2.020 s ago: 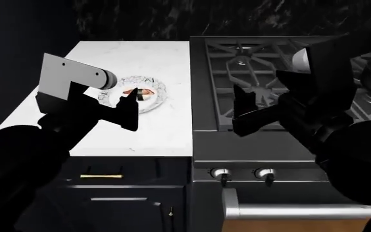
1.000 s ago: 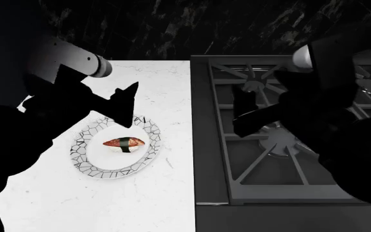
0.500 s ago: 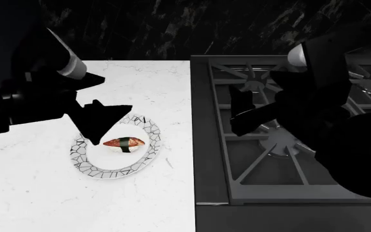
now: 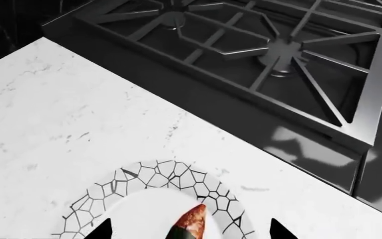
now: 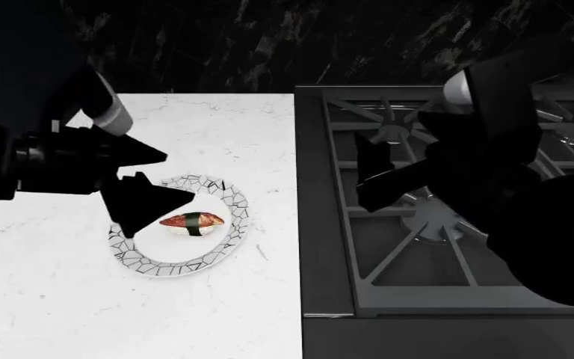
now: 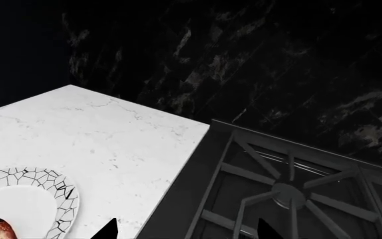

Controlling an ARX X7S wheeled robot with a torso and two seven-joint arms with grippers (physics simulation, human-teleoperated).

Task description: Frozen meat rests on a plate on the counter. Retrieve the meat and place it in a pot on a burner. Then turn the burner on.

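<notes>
The meat [image 5: 192,222] lies in the middle of the plate [image 5: 229,200] on the white counter [image 5: 227,314]. My left gripper [image 5: 177,181] hangs open over the plate's left side, just beside the meat. In the left wrist view the meat [image 4: 192,221] shows between the two spread fingertips of that gripper [image 4: 189,231], above the plate [image 4: 157,177]. My right gripper [image 5: 367,173] is open and empty over the stove, between two burners [image 5: 432,221]. The right wrist view shows its open tips [image 6: 187,230] over the stove's edge. The pot is out of view.
The dark stove top [image 5: 327,284] adjoins the counter on the right, with cast-iron grates [image 4: 270,55] raised above it. A black veined wall [image 5: 267,45] runs behind. The right arm [image 5: 526,209] covers much of the stove's right side.
The head view closed in on the counter and plate. The left gripper stayed on the plate's left side and sank closer to the meat. The right arm barely moved.
</notes>
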